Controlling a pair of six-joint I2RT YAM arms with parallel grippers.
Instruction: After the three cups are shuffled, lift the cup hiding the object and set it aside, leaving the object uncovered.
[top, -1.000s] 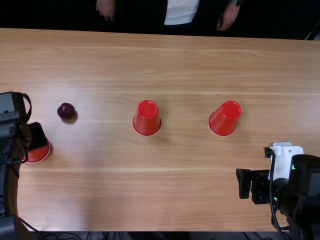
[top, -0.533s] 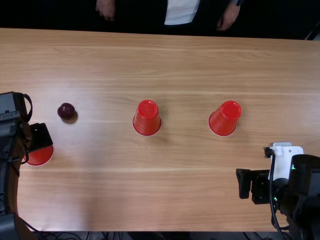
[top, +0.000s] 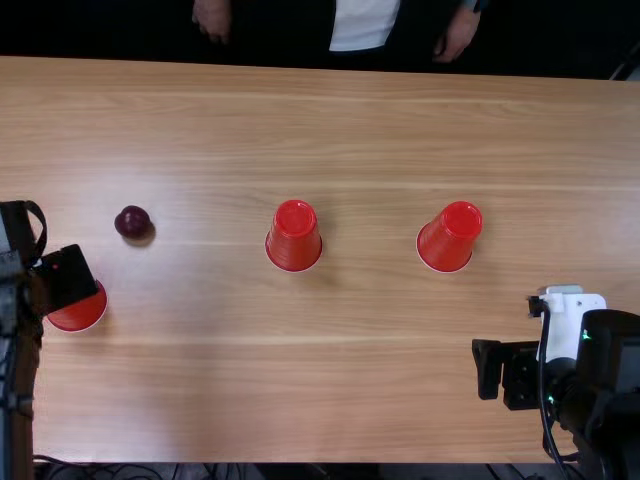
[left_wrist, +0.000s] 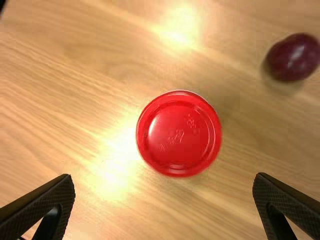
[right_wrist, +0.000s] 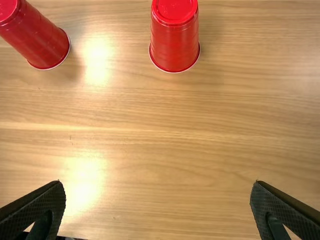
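left jaws have let go and now hang wide open above the cup (top: 85, 312), set mouth-down on the counter (top: 350, 130) at the near left. dark ball (top: 132, 221) lies uncovered just beyond it. right jaws spread, idle. task looks done.

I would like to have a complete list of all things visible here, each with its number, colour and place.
plastic cups: three, red, upside down; far-left cup, middle cup, right cup.
small round ball: one, dark purple, uncovered, beyond the far-left cup, apart from it.
wooden table: one, light brown, under everything.
left gripper: one, black, open, above the far-left cup.
right gripper: one, black, open, above bare table, near right.
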